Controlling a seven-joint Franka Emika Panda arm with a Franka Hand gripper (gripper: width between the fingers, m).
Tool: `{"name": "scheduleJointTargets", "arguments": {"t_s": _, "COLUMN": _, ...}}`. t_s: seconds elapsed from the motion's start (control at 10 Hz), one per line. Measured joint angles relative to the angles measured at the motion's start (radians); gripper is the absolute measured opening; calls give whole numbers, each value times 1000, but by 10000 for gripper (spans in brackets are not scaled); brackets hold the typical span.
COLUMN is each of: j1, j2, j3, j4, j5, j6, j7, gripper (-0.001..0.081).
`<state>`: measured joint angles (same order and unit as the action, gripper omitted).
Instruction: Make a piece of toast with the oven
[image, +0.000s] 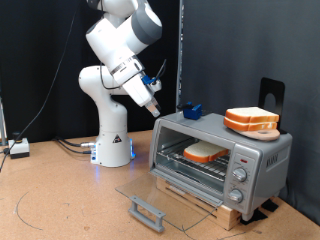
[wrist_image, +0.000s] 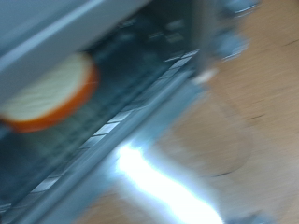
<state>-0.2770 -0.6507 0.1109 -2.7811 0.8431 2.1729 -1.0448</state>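
The silver-grey oven (image: 262, 150) stands at the exterior view's right with its glass door (image: 165, 195) folded down flat. One piece of toast (image: 204, 153) lies on the wire rack inside. Two alike slices (image: 251, 121) are stacked on the oven's top. My gripper (image: 154, 106) hangs in the air just to the left of the oven's top left corner, holding nothing that I can see. The wrist view is blurred; it shows the toast (wrist_image: 49, 93) on the rack (wrist_image: 112, 117) and the open door (wrist_image: 220, 140), but no fingers.
A small blue block (image: 191, 110) sits on the oven's top at its left end, close to the gripper. A black stand (image: 272, 95) rises behind the oven. The door's grey handle (image: 147, 211) juts out over the wooden table (image: 60, 200). Cables lie at the left (image: 18, 147).
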Motion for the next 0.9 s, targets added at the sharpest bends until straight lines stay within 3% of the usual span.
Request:
{"name": "scheduleJointTargets", "arguments": {"t_s": 0.2, "j1": -40, "j2": 19, "j3": 6, "j4": 52, "j5": -94, "j6": -177, "j7": 248, "gripper": 809}}
{"name": "scheduleJointTargets", "arguments": {"t_s": 0.4, "j1": -78, "j2": 96, "j3": -1, "j4": 134, "j5": -175, "j6": -346, "j7": 429, "gripper": 809}}
{"name": "scheduleJointTargets", "arguments": {"t_s": 0.7, "j1": -108, "j2": 304, "j3": -41, "j4": 314, "j5": -305, "j6": -608, "j7": 477, "gripper": 809}}
{"name": "scheduleJointTargets", "arguments": {"t_s": 0.9, "j1": -108, "j2": 291, "j3": -36, "j4": 299, "j5": -296, "j6": -564, "j7": 493, "gripper": 809}}
